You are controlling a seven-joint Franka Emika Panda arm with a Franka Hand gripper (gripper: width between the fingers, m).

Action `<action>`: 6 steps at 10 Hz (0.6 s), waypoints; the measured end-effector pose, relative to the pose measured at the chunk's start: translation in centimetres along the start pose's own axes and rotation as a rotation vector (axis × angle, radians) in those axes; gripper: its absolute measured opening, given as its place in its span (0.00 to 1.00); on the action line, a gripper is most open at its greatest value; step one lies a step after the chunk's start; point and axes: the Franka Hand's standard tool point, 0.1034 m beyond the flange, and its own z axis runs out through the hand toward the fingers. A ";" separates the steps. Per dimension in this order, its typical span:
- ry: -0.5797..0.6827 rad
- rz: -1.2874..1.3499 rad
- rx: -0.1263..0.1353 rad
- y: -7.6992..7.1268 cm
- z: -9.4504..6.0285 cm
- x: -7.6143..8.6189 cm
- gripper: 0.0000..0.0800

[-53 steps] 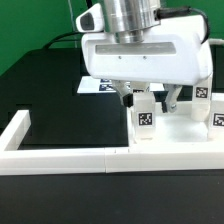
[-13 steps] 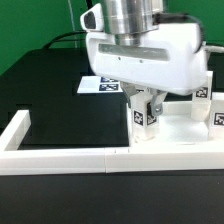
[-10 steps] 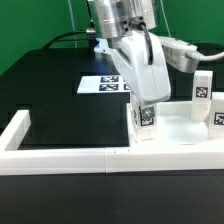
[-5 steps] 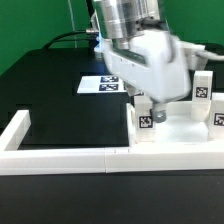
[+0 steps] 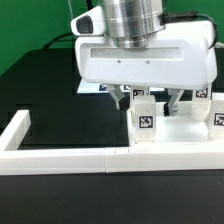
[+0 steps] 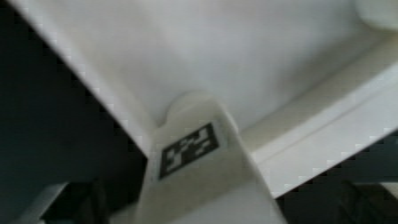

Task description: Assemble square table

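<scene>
- Now the fingers (image 5: 148, 101) are hanging open, gripping nothing, around the upper part of a tagged leg (image 5: 144, 117).
- That leg is standing upright on the square table (image 5: 185, 131), beside the white fence (image 5: 60, 155).

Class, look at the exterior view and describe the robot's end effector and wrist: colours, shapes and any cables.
The end effector has a wide, boxy white housing with rounded edges, hung under a shiny silver-grey cylindrical wrist. Two short dark fingers poke from beneath it. Black cables run behind the arm. No markings are visible on it.

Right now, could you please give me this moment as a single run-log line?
hand: open, holding nothing | leg: upright on square table, between the fingers | other legs: standing at the exterior view's right
</scene>
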 end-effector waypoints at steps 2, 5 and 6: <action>0.042 -0.336 -0.021 -0.3 -0.1 0.6 0.81; 0.042 -0.306 -0.020 -0.3 -0.1 0.6 0.55; 0.043 -0.250 -0.017 -0.3 -0.1 0.6 0.55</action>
